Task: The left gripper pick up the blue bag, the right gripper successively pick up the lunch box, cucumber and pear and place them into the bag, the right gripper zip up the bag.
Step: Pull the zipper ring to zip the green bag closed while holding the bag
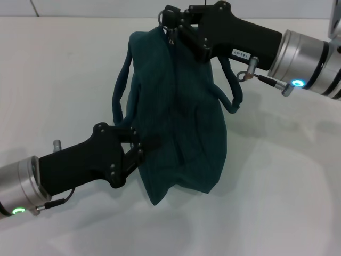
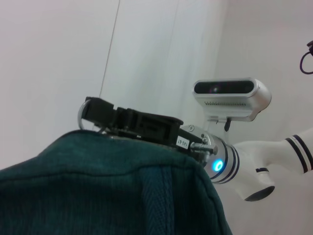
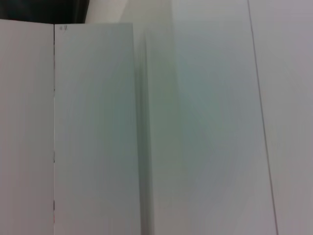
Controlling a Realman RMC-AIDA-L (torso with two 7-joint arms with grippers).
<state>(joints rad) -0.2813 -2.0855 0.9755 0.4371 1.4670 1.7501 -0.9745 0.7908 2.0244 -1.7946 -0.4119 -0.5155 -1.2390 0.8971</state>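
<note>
Bag: the blue bag (image 1: 176, 122), dark teal in these pictures, hangs above the middle of the white table (image 1: 287, 192), held between the two grippers, its length running from the far side straight toward the near side
Bag contents: cannot be seen; the cloth is closed over along the top seam, and the body bulges in folds
Bag straps: one strap (image 1: 120, 93) loops out on the bag's left side, another (image 1: 234, 96) loops out on its right, under the right arm
Zip pull: a small metal pull (image 1: 171, 36) shows at the bag's far upper end, right at the right gripper's tips
Left gripper: the left gripper (image 1: 139, 145) reaches in from the near-left edge and its fingers pinch the cloth of the bag's lower left side
Right gripper: the right gripper (image 1: 171, 24) comes in from the far-right corner and meets the bag's top end; whether its fingers are pressed together on the pull or merely beside it cannot be told; the left wrist view shows it (image 2: 98, 113) lying along the bag's (image 2: 107, 186) upper edge
Lunch box, cucumber, pear: none shows outside the bag
Right wrist view: only pale wall panels
Open room: bare tabletop shows on every side of the bag, widest toward the near-right corner and along the left edge
</note>
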